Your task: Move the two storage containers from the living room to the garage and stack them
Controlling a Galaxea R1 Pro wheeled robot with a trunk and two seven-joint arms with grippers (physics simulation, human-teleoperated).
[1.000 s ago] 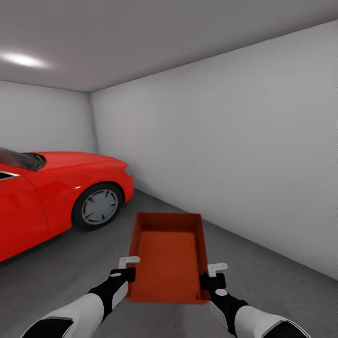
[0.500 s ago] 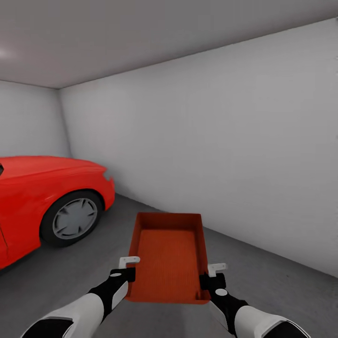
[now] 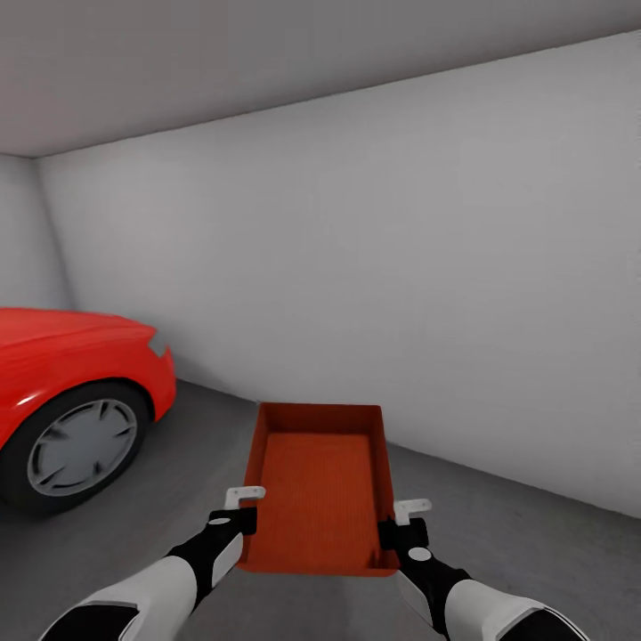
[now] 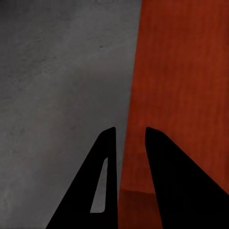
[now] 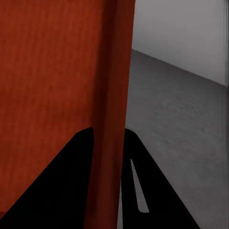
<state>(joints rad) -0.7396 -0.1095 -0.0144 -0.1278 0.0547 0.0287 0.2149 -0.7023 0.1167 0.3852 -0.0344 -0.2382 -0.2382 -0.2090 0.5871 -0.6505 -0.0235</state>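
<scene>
Clamping the container [image 3: 320,485] walls, both claws grip it; car [image 3: 71,392] cut off.

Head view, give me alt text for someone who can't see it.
Both claws, left and right, hold an empty orange-red storage container by its side walls above a grey concrete floor. A red car is parked at left, before a white wall.

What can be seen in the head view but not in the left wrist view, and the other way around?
Head view alone: the red car, the white wall, the right gripper on the container's other side wall. Left wrist view alone: a close look at the left gripper, one finger on each side of the container's wall. Both: the storage container, the left gripper, the grey floor.
</scene>
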